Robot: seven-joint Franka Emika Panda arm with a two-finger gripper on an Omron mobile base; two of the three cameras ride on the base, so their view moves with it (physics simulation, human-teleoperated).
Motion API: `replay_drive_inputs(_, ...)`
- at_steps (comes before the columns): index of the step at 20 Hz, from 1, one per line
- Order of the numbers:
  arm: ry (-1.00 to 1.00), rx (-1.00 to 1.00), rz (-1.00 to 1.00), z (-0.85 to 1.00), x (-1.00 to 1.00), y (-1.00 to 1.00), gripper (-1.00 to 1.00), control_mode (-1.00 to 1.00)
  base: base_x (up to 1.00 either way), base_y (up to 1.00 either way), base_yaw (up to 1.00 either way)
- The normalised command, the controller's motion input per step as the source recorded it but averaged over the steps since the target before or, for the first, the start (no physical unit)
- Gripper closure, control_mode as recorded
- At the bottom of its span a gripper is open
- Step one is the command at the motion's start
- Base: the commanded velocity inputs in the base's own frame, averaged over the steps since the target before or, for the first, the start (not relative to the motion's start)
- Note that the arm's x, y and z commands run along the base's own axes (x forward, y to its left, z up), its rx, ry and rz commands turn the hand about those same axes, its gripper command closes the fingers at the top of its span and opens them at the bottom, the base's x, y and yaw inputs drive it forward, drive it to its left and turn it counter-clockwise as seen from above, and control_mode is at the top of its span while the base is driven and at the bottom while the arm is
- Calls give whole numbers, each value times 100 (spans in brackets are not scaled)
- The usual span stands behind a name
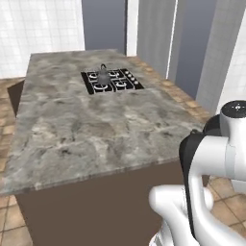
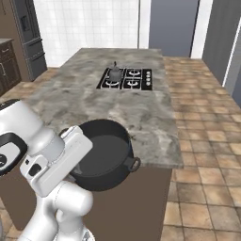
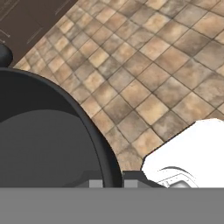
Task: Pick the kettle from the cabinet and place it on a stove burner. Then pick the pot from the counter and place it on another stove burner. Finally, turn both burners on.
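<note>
The wide charcoal-black round pot (image 2: 101, 153) hangs from the pincer (image 3: 111, 183), whose jaws pinch its rim, clear of the grey marbled worktop (image 2: 117, 103) for carrying. Far ahead, the small grey metal kettle (image 2: 115, 72) already occupies a black-grated stove burner (image 2: 134, 84).

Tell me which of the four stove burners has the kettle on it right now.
The kettle sits on the back burner farthest from the knob row, at the cooktop's far left corner in the right base view. The other three grates are bare.
</note>
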Motion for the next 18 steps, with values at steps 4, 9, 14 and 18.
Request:
replay_drive_inputs(4,0,0,0,0,0,0,100,100,42,-68,-1)
replay_drive_inputs(9,0,0,0,0,0,0,100,100,42,-66,0)
replay_drive_inputs(14,0,0,0,0,0,0,100,100,42,-66,0)
replay_drive_inputs(18,0,0,0,0,0,0,100,100,42,-69,0)
